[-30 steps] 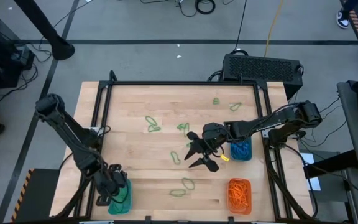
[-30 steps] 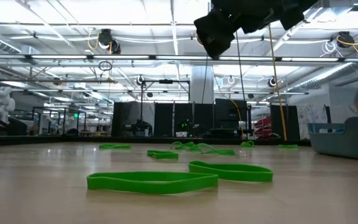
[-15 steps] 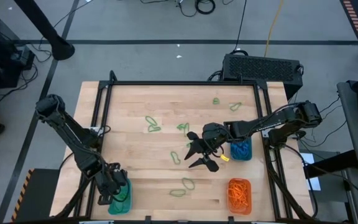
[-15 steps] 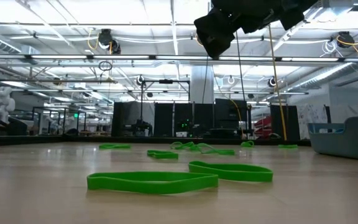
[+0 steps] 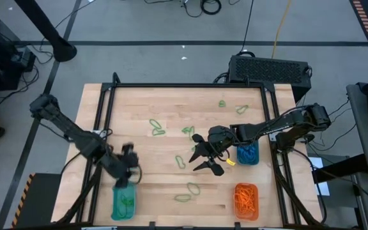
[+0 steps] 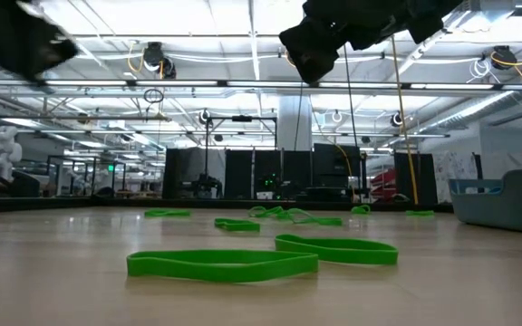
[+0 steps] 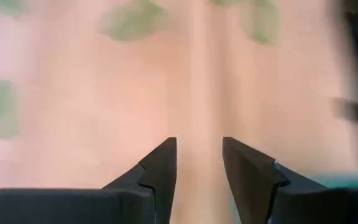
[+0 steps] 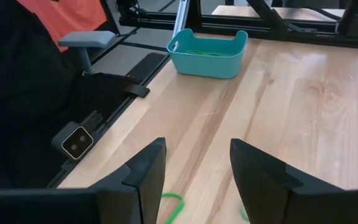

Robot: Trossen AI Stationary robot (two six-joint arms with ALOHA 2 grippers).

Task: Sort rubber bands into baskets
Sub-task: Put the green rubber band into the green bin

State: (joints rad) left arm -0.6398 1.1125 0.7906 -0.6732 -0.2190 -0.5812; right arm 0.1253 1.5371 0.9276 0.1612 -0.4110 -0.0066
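high view: the left gripper (image 5: 128,167) hangs over bare wood just above the teal plastic basket (image 5: 124,202) at the table's near-left corner, which holds a few green loops. scattered thin green rubber bands (image 5: 157,128) lie across the pale wooden table (image 5: 171,102), most of them well away from that basket, 2 of them between it and the orange plastic basket (image 5: 246,199) full of orange bands. the right gripper (image 5: 208,160) waits mid-table, fingers spread, beside the blue basket (image 5: 248,153) holding blue bands.

low view: 2 flat green bands (image 6: 222,263) lie limp on the wood up close, more farther back; the right arm hangs above.

left wrist view: the left gripper's 2 dark fingers (image 7: 160,171) stand apart with nothing between them, blurred green bands beyond.

right wrist view: fingers (image 8: 145,168) parted and empty, a green band just beyond them, the near-left teal basket far across the table.

my read: these bands are feather-light, floppy and stretchy, lying flat, so pinch 1 strand of a loop against the wood.
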